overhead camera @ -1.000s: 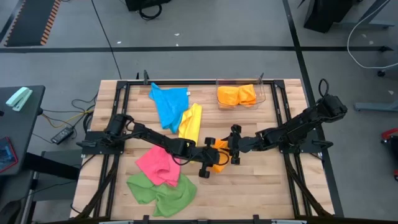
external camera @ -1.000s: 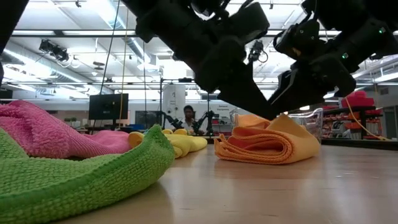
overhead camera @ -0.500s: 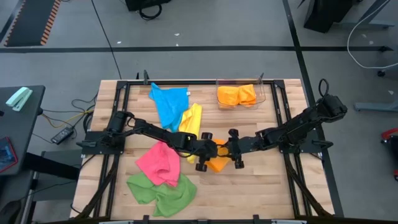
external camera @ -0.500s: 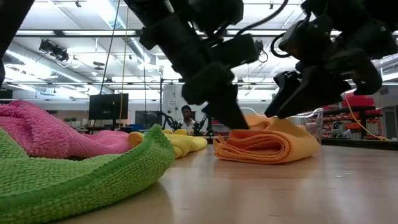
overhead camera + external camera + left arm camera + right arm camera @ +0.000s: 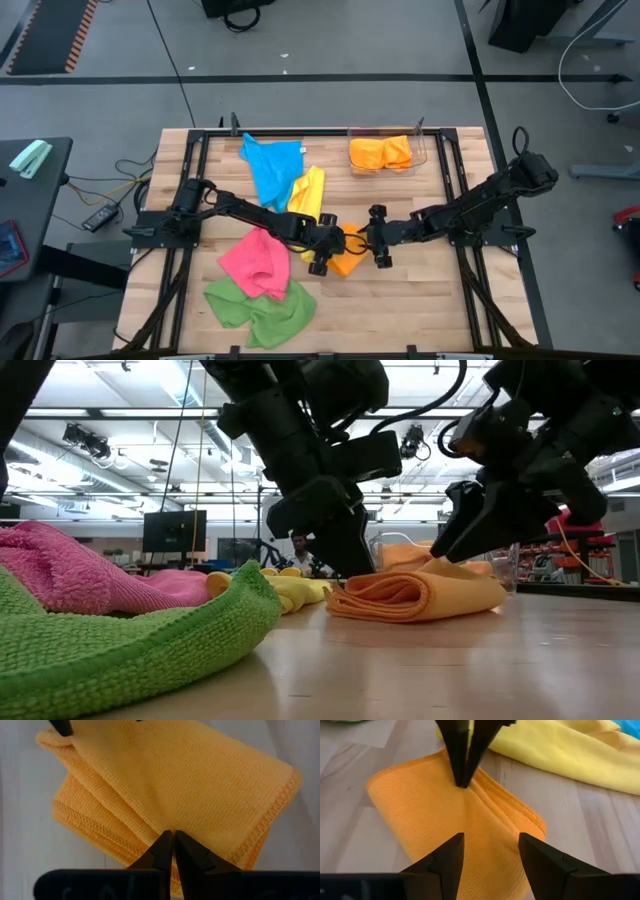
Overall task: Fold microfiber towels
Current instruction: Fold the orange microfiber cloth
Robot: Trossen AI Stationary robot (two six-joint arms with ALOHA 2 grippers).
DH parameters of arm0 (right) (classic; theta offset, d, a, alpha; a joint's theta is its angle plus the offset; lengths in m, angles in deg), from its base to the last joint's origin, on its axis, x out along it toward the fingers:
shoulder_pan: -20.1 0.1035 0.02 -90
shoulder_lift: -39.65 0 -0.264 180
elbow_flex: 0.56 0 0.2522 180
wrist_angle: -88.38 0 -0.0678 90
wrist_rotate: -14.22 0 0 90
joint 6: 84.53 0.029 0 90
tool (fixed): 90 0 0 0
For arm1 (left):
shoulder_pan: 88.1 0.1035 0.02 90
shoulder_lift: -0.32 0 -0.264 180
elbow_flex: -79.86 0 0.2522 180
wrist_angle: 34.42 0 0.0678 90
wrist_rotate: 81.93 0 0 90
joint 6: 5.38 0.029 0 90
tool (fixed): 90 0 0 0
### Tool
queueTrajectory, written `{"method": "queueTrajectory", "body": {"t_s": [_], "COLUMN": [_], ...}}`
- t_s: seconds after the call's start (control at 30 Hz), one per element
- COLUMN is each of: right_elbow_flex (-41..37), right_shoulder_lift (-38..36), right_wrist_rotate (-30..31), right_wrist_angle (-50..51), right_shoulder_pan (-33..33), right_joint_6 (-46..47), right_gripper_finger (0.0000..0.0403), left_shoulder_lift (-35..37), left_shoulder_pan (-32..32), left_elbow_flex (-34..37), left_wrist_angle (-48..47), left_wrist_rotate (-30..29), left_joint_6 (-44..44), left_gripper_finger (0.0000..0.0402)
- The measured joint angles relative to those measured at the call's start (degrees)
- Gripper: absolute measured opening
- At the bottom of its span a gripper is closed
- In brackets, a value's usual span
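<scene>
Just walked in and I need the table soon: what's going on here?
Two robot arms are folding microfiber towels. The left pincer is shut on the edge of a folded orange towel mid-table, while the right pincer hovers open over it. Pink, green, yellow and blue towels lie unfolded; more orange ones sit in a clear bin.

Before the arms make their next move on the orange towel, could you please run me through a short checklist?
1. Left hand shut on the folded orange towel: ok; the fingers are pinched together at its edge.
2. Right hand free of the cloth: ok; the fingers stand apart above the towel and grip nothing.
3. Towel folded and lying on the table: ok; the low view shows stacked layers.
4. Yellow towel apart from the fold: ok; it lies beside it.
5. Fold edges aligned: cannot tell.
6. Pink towel and green towel folded: not ok, both crumpled.
</scene>
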Motion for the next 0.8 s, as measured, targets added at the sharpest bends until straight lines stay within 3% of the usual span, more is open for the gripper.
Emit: {"method": "queueTrajectory", "body": {"t_s": [0.37, 0.63, 0.8], "right_elbow_flex": [-0.23, -1.53, -1.53], "right_shoulder_lift": [0.00, -0.33, -0.33], "right_wrist_rotate": [4.00, 1.11, -6.98], "right_wrist_angle": [-1.57, -2.35, -1.04], "right_shoulder_pan": [-2.09, -2.68, -5.40], "right_joint_6": [2.13, 9.20, 12.98], "right_gripper_finger": [0.0197, 0.0197, 0.0197], "left_shoulder_lift": [0.00, 0.00, 0.00], "left_shoulder_pan": [-0.08, -0.24, -0.23], "left_elbow_flex": [0.02, 0.02, 0.03], "left_wrist_angle": [-0.04, -1.07, -1.04], "left_wrist_rotate": [0.04, 0.04, 0.04], "left_joint_6": [0.41, 0.11, 0.09], "left_gripper_finger": [0.0019, 0.0025, 0.0019]}}
